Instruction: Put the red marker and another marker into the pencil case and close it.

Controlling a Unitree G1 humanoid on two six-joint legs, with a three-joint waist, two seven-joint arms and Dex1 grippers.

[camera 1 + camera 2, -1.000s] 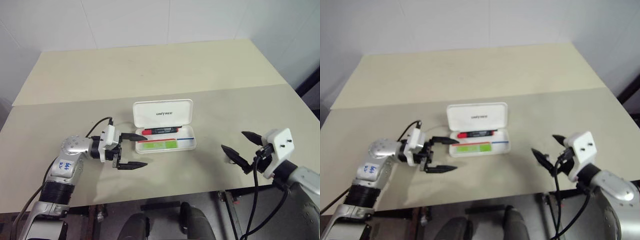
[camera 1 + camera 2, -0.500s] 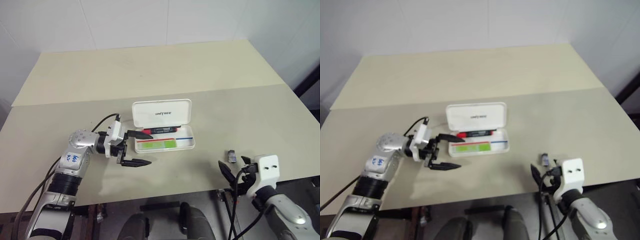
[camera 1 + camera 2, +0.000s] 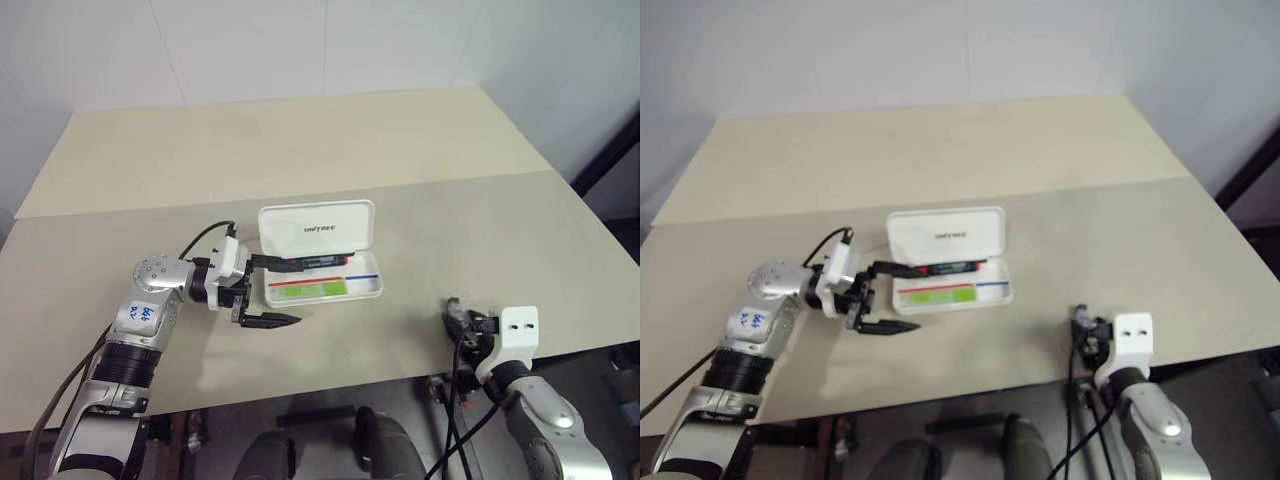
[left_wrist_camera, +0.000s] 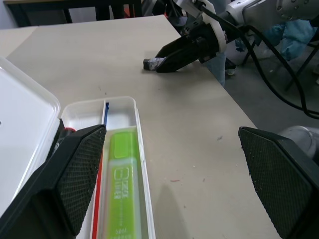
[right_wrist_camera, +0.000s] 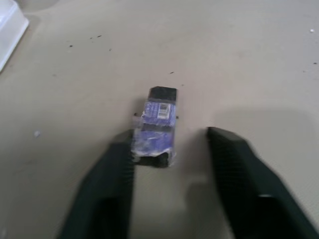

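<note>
Right pincer [image 5: 169, 164] has dropped, half-spread around grey lump [image 5: 158, 124] (one finger touching); left pincer [image 3: 270, 292] wide.

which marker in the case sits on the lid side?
The slim red marker with the dark barrel, lying right against the raised lid of the white plastic pencil case. The chunky lime-green highlighter lies by the front wall.

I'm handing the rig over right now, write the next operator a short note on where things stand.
Left gripper: open, empty, at the pencil case's left end.
Right gripper: fingers apart around a small grey eraser near the table's front edge, not holding it.
Done: red marker and green highlighter lie in the case.
Left: close the upright lid.
</note>
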